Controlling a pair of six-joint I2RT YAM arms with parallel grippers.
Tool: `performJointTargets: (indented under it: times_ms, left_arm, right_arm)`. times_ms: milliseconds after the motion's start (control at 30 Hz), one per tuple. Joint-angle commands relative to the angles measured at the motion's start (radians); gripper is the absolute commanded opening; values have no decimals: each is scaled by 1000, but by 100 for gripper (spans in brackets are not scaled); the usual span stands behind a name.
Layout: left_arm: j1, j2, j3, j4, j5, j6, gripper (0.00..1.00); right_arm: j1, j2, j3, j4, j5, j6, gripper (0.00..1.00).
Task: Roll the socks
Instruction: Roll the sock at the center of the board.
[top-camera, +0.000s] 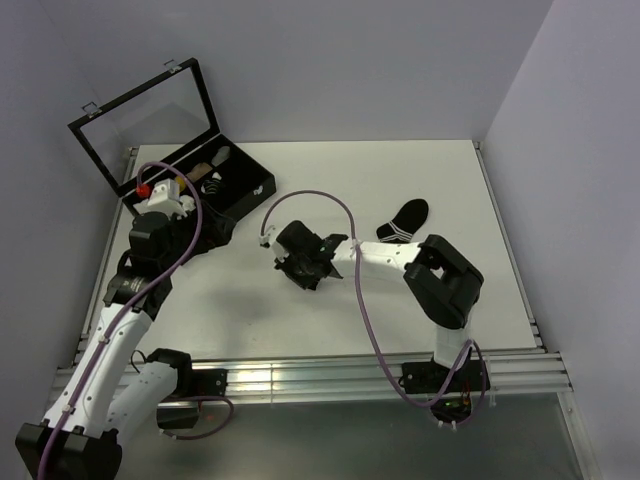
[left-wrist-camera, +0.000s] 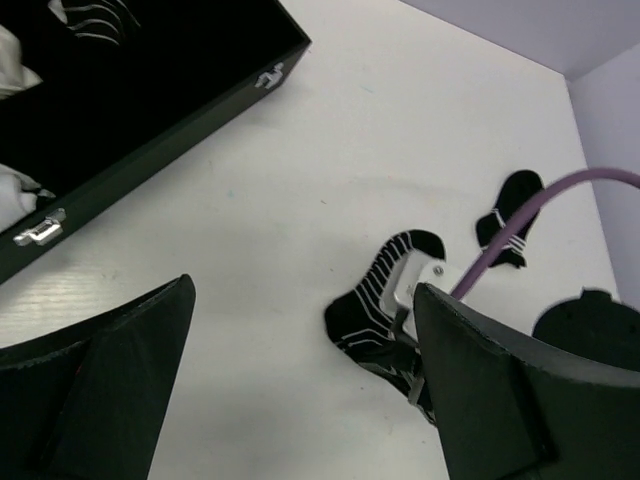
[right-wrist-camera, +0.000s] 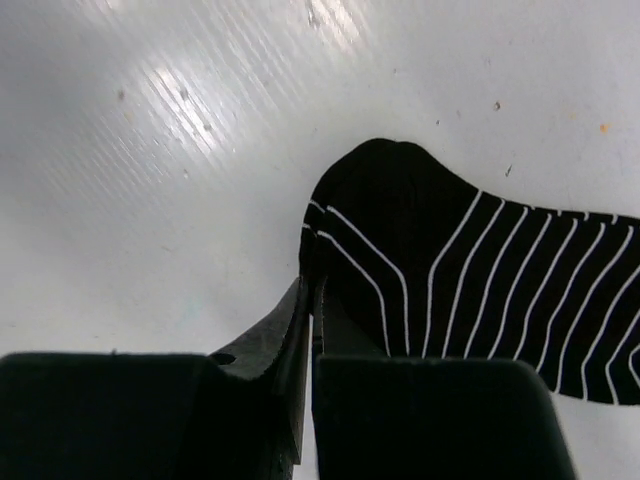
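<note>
Right wrist view: my right end effector (right-wrist-camera: 308, 300) is clenched on the rounded end of the sock (right-wrist-camera: 450, 290), which stretches toward 3 o'clock across the desk (right-wrist-camera: 150, 150). My left end effector (left-wrist-camera: 300, 290), released, is well apart.

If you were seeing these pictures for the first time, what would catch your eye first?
First the right claw, shut on the edge of a black sock with thin white stripes in the middle of the table. A second black sock lies alone farther right. At the back left stands an open black case, with the left claw open near it.
</note>
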Motion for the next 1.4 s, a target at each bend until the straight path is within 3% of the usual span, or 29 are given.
performJointTargets:
  times_ms: [0, 300, 500, 1100, 1367]
  left_arm:
    - [-25, 8, -17, 17, 68, -91, 96]
    - [-225, 72, -204, 199, 12, -312, 95]
    - [-331, 149, -286, 334, -42, -354, 90]
    - [-427, 532, -261, 494, -132, -642, 76]
    - [-430, 592, -279, 521, -136, -616, 61]
  right_arm:
    - [-65, 26, 67, -38, -166, 60, 0]
    - [-197, 124, 92, -23, -525, 140, 0]
    - [-272, 163, 64, 30, -685, 202, 0]
    - [-315, 196, 63, 50, -704, 244, 0]
    - [-337, 198, 52, 85, -756, 284, 0]
